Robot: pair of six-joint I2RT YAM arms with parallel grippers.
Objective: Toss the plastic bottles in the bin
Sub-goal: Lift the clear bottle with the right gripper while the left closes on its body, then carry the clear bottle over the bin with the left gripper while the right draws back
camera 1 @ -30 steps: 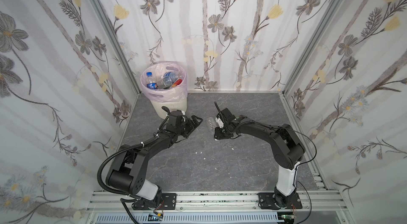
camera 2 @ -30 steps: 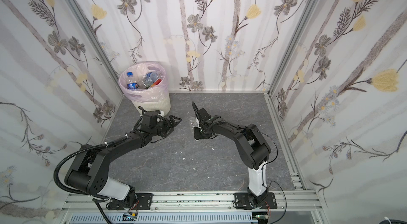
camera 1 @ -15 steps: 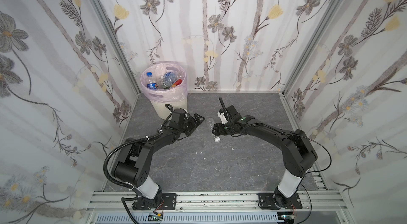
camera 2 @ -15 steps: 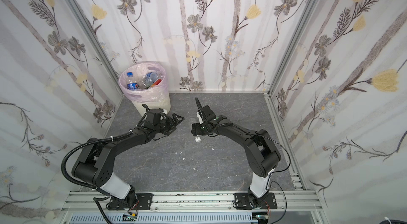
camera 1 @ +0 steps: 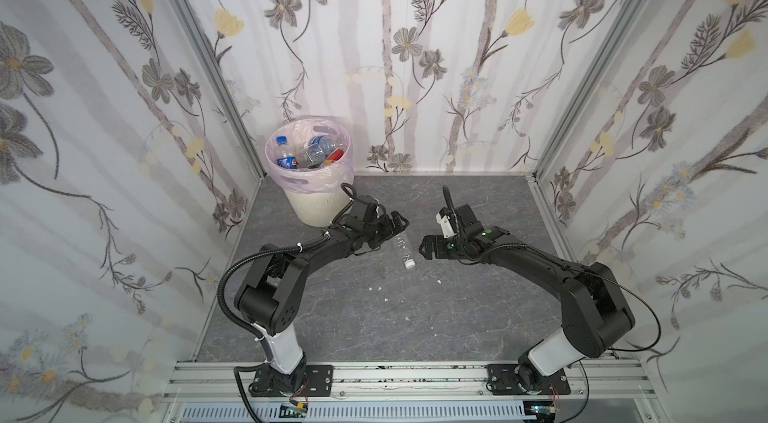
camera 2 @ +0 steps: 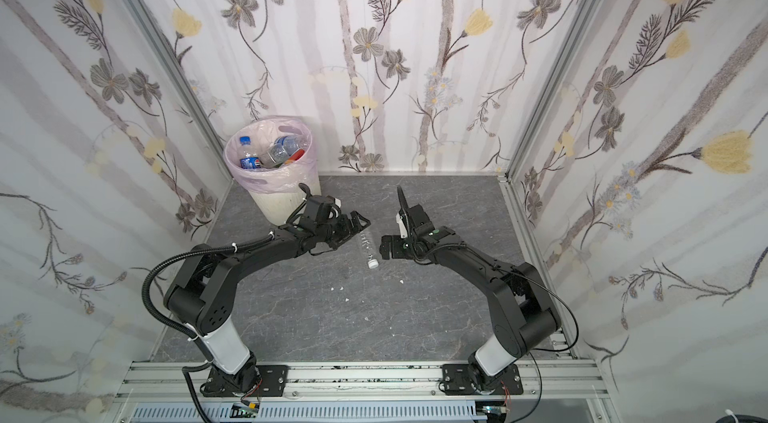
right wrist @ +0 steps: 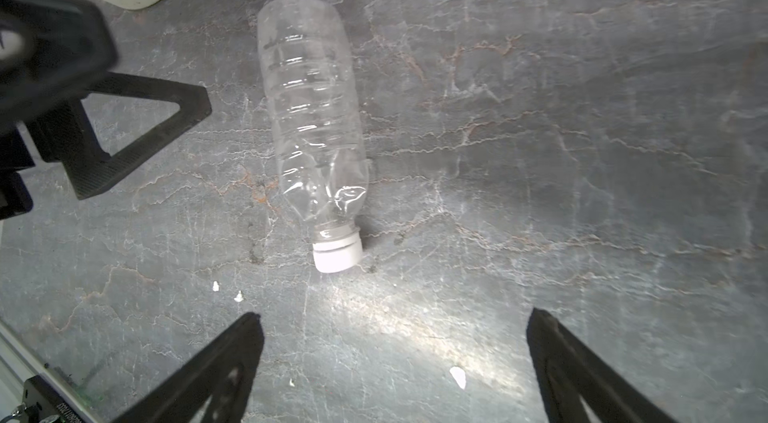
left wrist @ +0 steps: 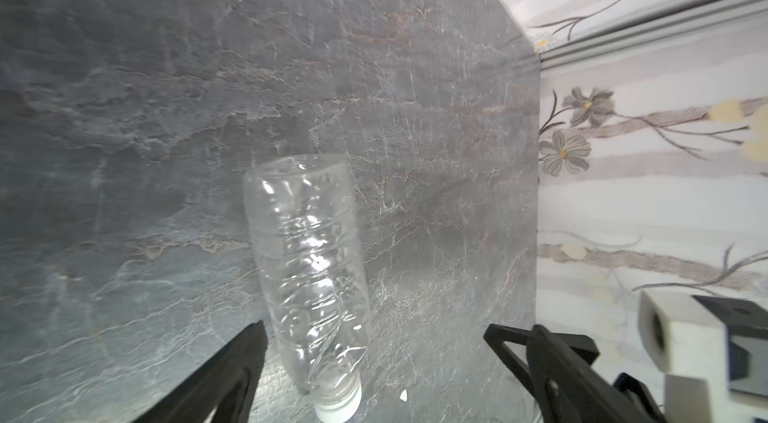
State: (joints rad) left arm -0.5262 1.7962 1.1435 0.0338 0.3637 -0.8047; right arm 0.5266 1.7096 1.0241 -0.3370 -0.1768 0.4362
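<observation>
While both arms lean in toward the middle of the grey table (camera 1: 374, 317), one clear bottle (camera 1: 402, 249) lies flat on its side between them, and neither claw grips it. Its white cap (right wrist: 337, 255) points toward the arms' bases, and its body looks dented near the neck. The left gripper (camera 1: 394, 227) is spread wide. In its wrist view the bottle's neck end (left wrist: 309, 275) sits between the two dark fingers (left wrist: 232, 371), close to one of them, though I can't tell whether they touch. The right gripper (camera 1: 424, 248) is spread just as wide and sits just beside the cap end. From its own camera (right wrist: 395, 315) the bottle lies clear beyond the fingertips. At the back left corner stands the bin (camera 1: 311, 204), pink liner folded over its rim, with several bottles (camera 1: 309, 152) heaped inside. A few white specks (right wrist: 457, 375) dot the table.
</observation>
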